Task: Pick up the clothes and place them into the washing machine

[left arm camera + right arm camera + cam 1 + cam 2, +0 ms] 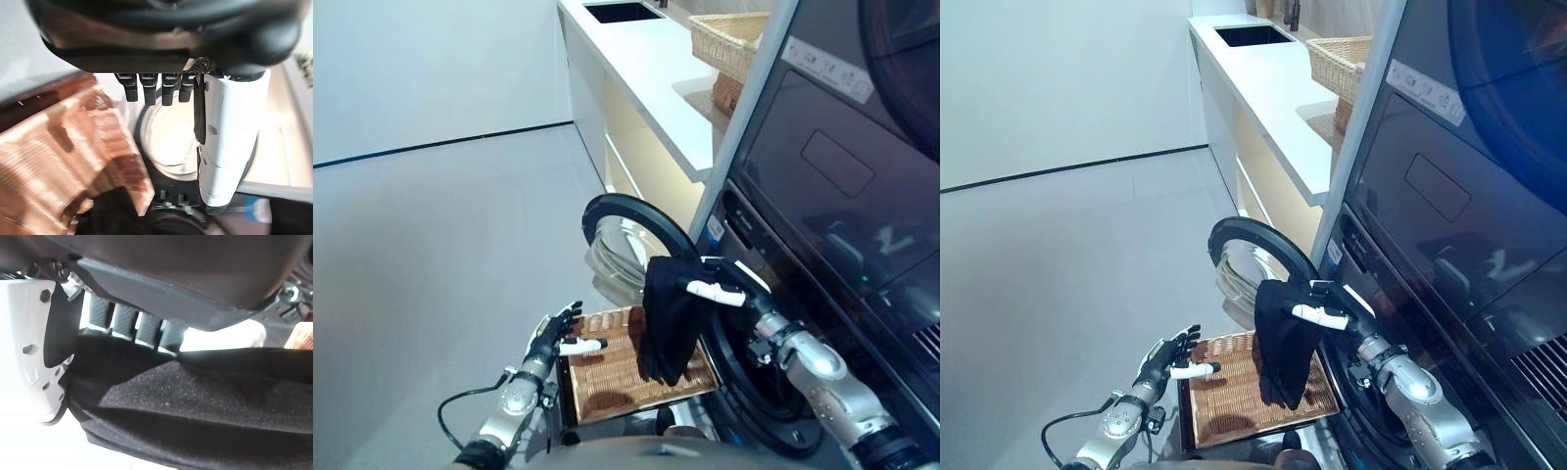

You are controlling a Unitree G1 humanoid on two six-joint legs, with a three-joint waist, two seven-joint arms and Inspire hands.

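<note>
A black garment (668, 318) hangs from my right hand (713, 290), whose fingers and thumb are curled over its top edge; the right wrist view shows the dark cloth (195, 416) draped under the fingers. It dangles over the wicker basket (612, 384) on the floor, just in front of the washing machine's round opening (754, 377). The machine's door (626, 240) stands swung open to the left. My left hand (558, 338) is moving above the basket's left rim with fingers straight, holding nothing.
A white counter (646, 69) with a sink (622, 12) runs along the back, and a second wicker basket (729, 44) sits on it. The dark appliance front (842, 186) fills the right side. Grey floor (431, 274) lies to the left.
</note>
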